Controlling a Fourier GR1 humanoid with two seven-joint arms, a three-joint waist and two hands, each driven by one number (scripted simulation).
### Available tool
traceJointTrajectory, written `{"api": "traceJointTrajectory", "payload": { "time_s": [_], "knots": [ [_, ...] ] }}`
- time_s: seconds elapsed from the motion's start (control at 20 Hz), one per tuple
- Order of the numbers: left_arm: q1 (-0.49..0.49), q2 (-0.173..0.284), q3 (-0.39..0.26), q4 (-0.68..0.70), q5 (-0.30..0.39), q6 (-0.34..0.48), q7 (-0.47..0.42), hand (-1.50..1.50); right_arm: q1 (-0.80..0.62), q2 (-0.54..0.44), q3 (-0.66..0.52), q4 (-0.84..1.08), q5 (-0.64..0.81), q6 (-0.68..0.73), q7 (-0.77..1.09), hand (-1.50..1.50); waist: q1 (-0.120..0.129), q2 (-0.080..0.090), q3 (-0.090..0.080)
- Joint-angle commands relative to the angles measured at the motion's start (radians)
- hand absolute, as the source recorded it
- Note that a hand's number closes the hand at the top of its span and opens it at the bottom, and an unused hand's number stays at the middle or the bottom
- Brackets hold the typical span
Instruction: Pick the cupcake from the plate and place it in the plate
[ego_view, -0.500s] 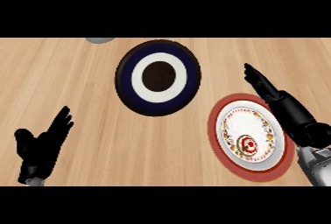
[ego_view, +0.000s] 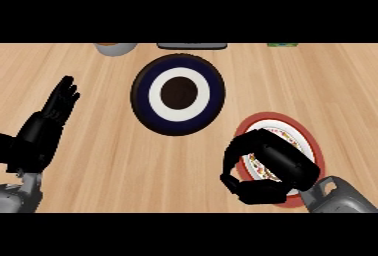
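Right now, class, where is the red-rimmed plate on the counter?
In the head view the red-rimmed plate lies at the lower right of the counter, just right of and below the dark blue plate, partly covered by the right hand.

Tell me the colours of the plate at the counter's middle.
Dark navy plate with a white ring and dark brown centre; head view.

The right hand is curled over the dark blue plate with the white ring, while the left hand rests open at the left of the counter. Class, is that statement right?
Not quite. In the head view the right hand is curled over the red-rimmed plate, not the dark blue plate, which lies apart from it, further up the counter. The rest holds: the left hand rests open at the left.
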Motion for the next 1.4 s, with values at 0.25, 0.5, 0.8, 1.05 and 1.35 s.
{"api": "traceJointTrajectory", "payload": {
  "time_s": [0.25,0.5,0.8,1.05,1.35],
  "knots": [
    [-0.084,0.006,0.052,0.059,0.016,-0.069,-0.070,0.00,0.352,0.207,0.102,0.165,0.045,-0.270,-0.418,-1.50,-0.025,0.020,0.003],
    [-0.125,-0.029,0.067,0.087,-0.020,-0.093,-0.053,0.00,0.332,0.184,-0.016,0.139,0.007,-0.217,-0.504,-1.50,-0.014,0.014,0.001],
    [-0.113,-0.002,0.098,0.061,0.007,-0.114,-0.028,0.00,0.312,-0.039,-0.077,-0.120,0.155,-0.223,-0.222,-1.50,-0.027,0.005,-0.002],
    [-0.135,-0.026,0.072,0.051,-0.019,-0.091,-0.008,0.00,0.228,-0.201,-0.082,-0.150,0.273,-0.092,0.072,-1.50,-0.019,0.005,-0.004],
    [-0.145,-0.042,0.065,0.077,-0.031,-0.105,-0.030,0.00,0.129,-0.343,-0.058,-0.233,0.242,0.209,0.353,-1.50,-0.006,0.013,-0.004]
  ]
}}
